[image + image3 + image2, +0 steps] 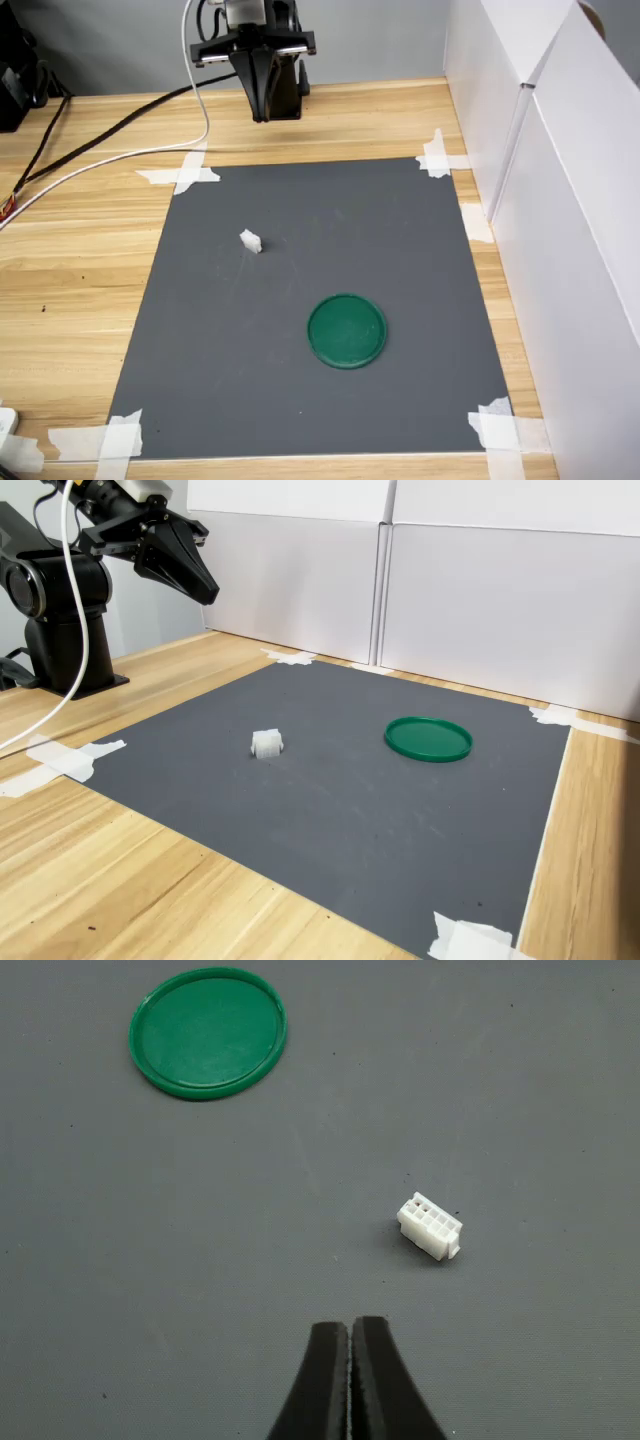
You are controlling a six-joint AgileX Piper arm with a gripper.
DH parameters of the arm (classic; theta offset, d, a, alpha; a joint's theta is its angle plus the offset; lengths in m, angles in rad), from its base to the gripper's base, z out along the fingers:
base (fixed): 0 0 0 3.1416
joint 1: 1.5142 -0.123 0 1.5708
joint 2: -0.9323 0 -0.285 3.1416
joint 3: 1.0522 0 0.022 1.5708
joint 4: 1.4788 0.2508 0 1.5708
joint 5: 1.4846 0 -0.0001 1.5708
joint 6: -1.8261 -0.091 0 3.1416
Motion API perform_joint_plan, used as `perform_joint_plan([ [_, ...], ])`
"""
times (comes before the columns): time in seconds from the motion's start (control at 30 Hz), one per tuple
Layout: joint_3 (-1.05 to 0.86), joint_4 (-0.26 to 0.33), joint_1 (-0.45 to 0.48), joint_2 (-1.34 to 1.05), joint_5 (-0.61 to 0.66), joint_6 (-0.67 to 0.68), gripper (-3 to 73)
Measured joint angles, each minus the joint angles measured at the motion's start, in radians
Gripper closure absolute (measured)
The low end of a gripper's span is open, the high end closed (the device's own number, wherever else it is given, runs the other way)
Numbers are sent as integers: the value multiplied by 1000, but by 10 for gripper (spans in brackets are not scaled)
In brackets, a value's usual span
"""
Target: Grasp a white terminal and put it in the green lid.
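Observation:
A small white terminal (250,241) (267,743) (431,1227) lies on the dark grey mat, apart from everything else. The green lid (346,330) (428,738) (208,1032) rests flat on the mat with nothing in it. My gripper (266,112) (205,592) (350,1335) hangs high above the mat's far edge in the first exterior view, well away from the terminal. Its black fingers are pressed together with nothing between them.
The grey mat (300,400) is taped at its corners onto a wooden table (70,260). White boards (560,200) stand along the first exterior view's right. Cables (110,140) trail across the wood at the first exterior view's left, and the arm's black base (60,630) stands at the second exterior view's left.

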Motion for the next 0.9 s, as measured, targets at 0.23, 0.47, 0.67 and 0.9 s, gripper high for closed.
perform_joint_plan([
  [0.23,0,0,0,0,0,15,710],
  [0.47,13,0,0,9,25,94,710],
  [0.67,75,-3,0,110,114,174,710],
  [0.9,203,-4,0,244,209,274,710],
])
